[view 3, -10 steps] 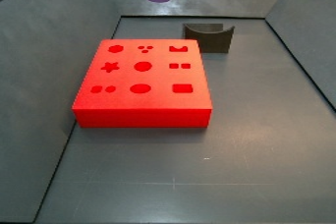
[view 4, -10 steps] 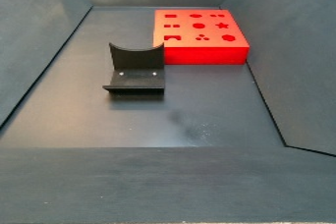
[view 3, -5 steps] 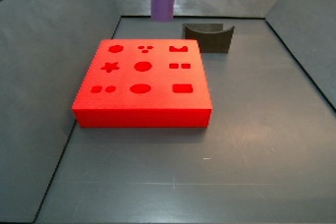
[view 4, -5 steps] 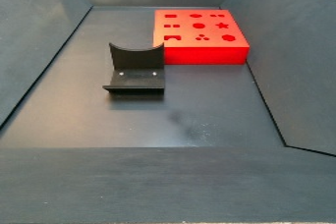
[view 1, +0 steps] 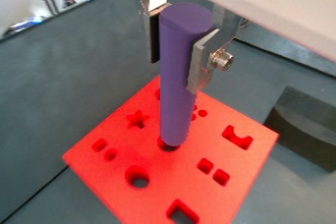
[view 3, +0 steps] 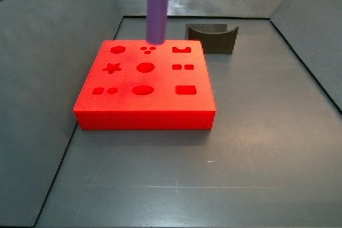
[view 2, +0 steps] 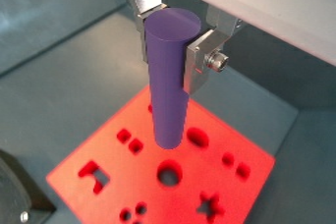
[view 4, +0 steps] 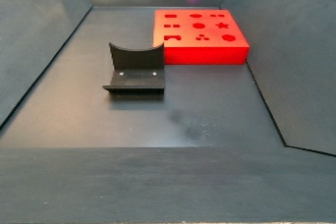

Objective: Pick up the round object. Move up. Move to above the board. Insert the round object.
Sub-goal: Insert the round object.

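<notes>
My gripper (view 1: 182, 39) clamps the tall matte purple cylindrical peg (view 1: 176, 76) upright | peg hangs above flat bright red square board (view 2: 118, 174), so its tip faces the holes | insertion not yet done, I judge

We are looking at a dark grey floor (view 4: 171, 110) enclosed by sloping grey walls (view 3: 60, 12), lying evenly lit. The fixture (view 4: 134, 68) is standing at centre left of a side view.
</notes>
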